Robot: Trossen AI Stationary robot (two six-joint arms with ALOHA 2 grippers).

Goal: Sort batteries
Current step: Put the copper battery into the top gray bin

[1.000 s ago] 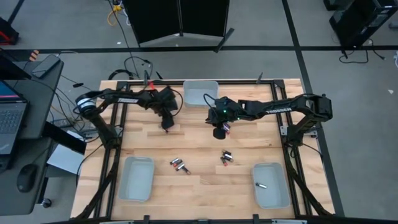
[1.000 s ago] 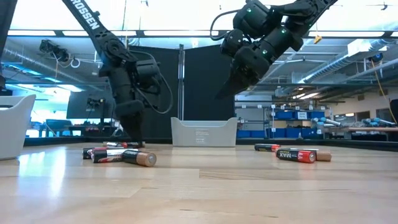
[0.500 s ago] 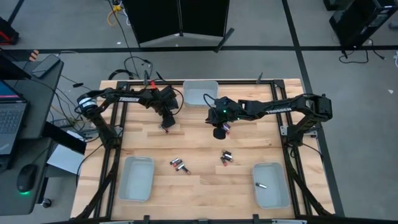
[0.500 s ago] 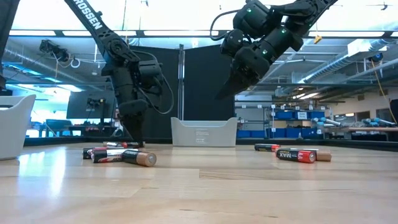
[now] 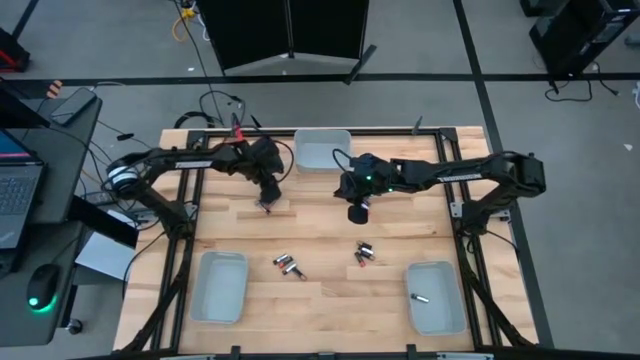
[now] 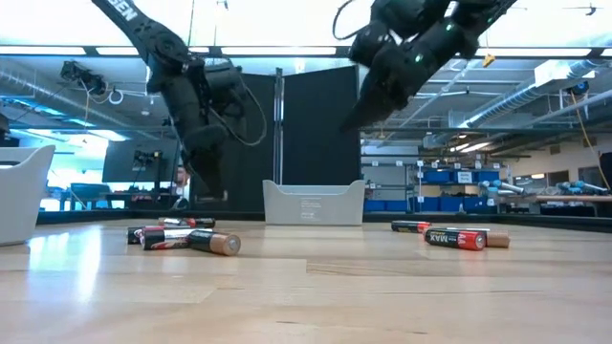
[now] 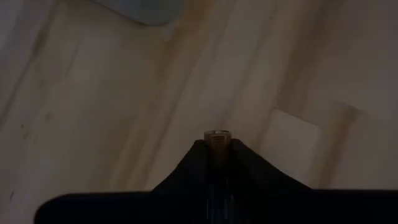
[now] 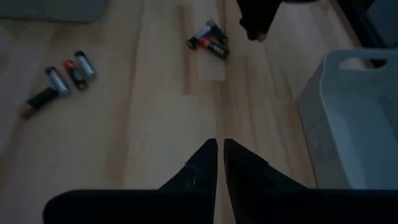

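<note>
Left wrist view: battery [image 7: 217, 138] pinched between the left gripper [image 7: 217, 151] fingers, only its end cap showing, body hidden by the fingers; colour not readable. A pale tray [image 7: 148, 9] is cut off by the picture's edge. Right wrist view: right gripper [image 8: 220, 155] fingers nearly together, whether anything sits between them cannot be told. Another tray [image 8: 348, 118] is cut by the edge. High view: loose batteries [image 5: 289, 266] too small to tell colours. Low view: both arms run out of frame above.
</note>
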